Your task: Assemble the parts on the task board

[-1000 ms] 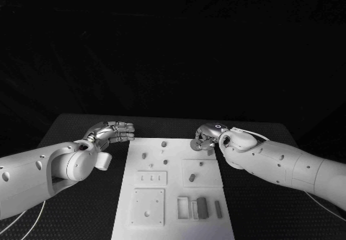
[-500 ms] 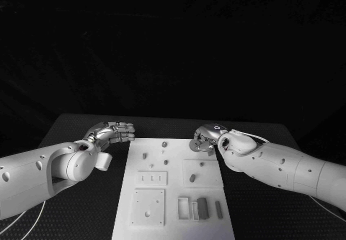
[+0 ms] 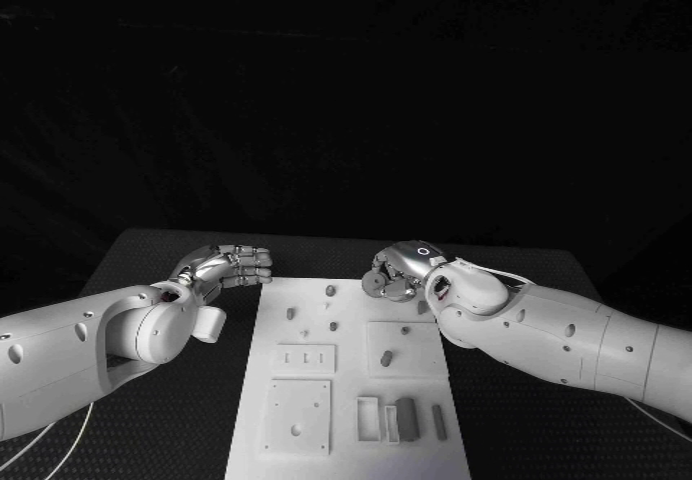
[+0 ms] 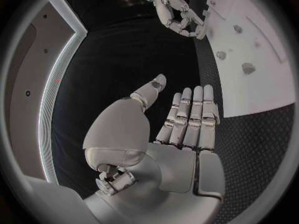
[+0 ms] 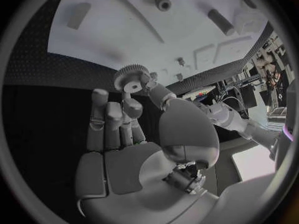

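The white task board (image 3: pixel 351 400) lies in the middle of the black table. My right hand (image 3: pixel 398 270) hovers over the board's far end and pinches a small toothed gear (image 5: pixel 131 79) between thumb and fingertip; the gear (image 3: pixel 374 283) shows below the hand. Short pegs (image 3: pixel 330 290) stand in the board's far half beneath it. My left hand (image 3: pixel 231 266) hangs off the board's far left corner, empty; its palm (image 4: pixel 187 134) shows bare, the fingers side by side and the thumb apart. The right hand (image 4: pixel 177 15) appears beyond it, by the board (image 4: pixel 261 84).
A square plate with holes (image 3: pixel 297 415) and a slotted plate (image 3: pixel 304 356) sit on the board's near left. Two open boxes and two bars (image 3: pixel 404 416) lie at its near right, and one peg (image 3: pixel 385 355) in a square field. Black table (image 3: pixel 159 400) surrounds the board.
My right hand has carried the gear leftward, from the board's far right corner to over its far end. The left hand has stayed in place.
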Controlling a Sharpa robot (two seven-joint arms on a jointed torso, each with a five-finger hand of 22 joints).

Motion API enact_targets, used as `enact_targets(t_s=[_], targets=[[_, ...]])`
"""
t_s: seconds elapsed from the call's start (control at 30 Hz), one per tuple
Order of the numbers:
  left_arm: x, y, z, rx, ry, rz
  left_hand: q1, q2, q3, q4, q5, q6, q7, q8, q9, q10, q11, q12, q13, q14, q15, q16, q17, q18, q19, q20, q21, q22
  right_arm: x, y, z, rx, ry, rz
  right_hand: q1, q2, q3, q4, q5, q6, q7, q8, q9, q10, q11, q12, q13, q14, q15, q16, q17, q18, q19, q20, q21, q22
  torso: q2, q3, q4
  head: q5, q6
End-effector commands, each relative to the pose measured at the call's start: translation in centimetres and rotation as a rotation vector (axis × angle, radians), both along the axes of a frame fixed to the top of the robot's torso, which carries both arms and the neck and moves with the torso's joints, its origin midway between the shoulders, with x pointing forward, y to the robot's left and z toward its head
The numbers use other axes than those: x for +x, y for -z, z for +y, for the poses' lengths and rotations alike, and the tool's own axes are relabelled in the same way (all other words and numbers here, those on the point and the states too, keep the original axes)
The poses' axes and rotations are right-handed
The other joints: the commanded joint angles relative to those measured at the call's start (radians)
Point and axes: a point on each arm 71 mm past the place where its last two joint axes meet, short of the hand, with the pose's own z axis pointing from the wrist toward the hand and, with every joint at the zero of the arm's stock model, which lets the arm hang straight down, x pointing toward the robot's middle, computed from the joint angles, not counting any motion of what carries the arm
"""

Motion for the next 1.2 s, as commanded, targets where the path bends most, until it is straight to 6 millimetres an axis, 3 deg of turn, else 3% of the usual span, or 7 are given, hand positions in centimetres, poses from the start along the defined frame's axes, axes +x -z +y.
enact_targets(t_s=[0.03,0.33,0.57,0.8,1.2], targets=[[0.0,-0.2,-0.1,-0.009,0.008,-0.007,-0.002,0.004,-0.005,0.0,0.003,-0.005,0.007,-0.003,-0.002,-0.007,0.001,-0.005,-0.001,0.003,0.007,-0.007,0.001,0.02,0.002,0.003,-0.006,-0.002,-0.5,-0.4,1.0,-0.011,-0.019,-0.055,0.0,-0.014,-0.003,0.004,0.003,0.04,-0.008,0.013,0.022,0.007,0.001,0.002,-0.002,0.008,-0.003,0.002,-0.002,0.008,0.007,-0.003,0.004,0.016,0.001,0.0008,0.0,0.004,0.001],[0.0,-0.2,-0.3,-0.01,0.011,-0.007,-0.002,0.003,-0.005,0.0,0.003,-0.005,0.007,-0.003,-0.002,-0.006,0.001,-0.005,-0.001,0.003,0.007,-0.007,0.001,0.02,0.002,0.003,-0.006,-0.002,-1.4,-0.7,5.4,-0.014,-0.115,-0.082,-0.003,-0.024,-0.001,0.006,0.003,0.039,-0.009,0.011,0.022,0.009,0.001,0.0,-0.003,0.011,-0.003,0.0,-0.003,0.008,0.01,-0.005,0.004,0.014,0.0,-0.0005,0.0,0.006,0.002],[0.0,-0.2,-0.6,-0.012,0.017,-0.007,-0.002,0.003,-0.005,0.0,0.003,-0.005,0.007,-0.003,-0.002,-0.006,0.001,-0.005,-0.001,0.003,0.007,-0.008,0.001,0.02,0.002,0.003,-0.007,-0.002,-1.5,0.2,7.5,-0.033,-0.15,-0.078,-0.004,-0.028,0.0,0.007,0.003,0.038,-0.008,0.01,0.022,0.01,0.001,-0.001,-0.004,0.012,-0.003,-0.001,-0.004,0.008,0.011,-0.005,0.003,0.014,0.001,0.0001,0.0051,0.004,0.001],[0.0,-0.2,-0.6,-0.012,0.017,-0.008,-0.002,0.003,-0.005,0.0,0.003,-0.005,0.006,-0.003,-0.002,-0.006,0.001,-0.005,-0.001,0.003,0.007,-0.008,0.001,0.02,0.002,0.003,-0.007,-0.002,-1.6,1.1,8.9,-0.042,-0.168,-0.067,-0.003,-0.03,0.002,0.006,0.003,0.038,-0.008,0.009,0.021,0.011,0.001,-0.002,-0.004,0.013,-0.003,-0.002,-0.004,0.008,0.012,-0.006,0.003,0.013,0.001,-0.0014,0.0063,0.005,0.0],[-0.2,-0.2,-1.4,-0.02,0.04,-0.006,-0.001,0.004,-0.005,0.0,0.003,-0.005,0.006,-0.003,-0.002,-0.006,0.001,-0.005,-0.001,0.003,0.007,-0.008,0.002,0.02,0.002,0.003,-0.007,-0.002,-1.2,1.5,9.3,-0.05,-0.166,-0.061,-0.003,-0.031,0.003,0.006,0.003,0.035,-0.008,0.007,0.021,0.01,0.002,-0.003,-0.005,0.013,-0.003,-0.003,-0.005,0.008,0.012,-0.006,0.002,0.013,0.001,-0.0004,0.0009,0.015,0.001]])
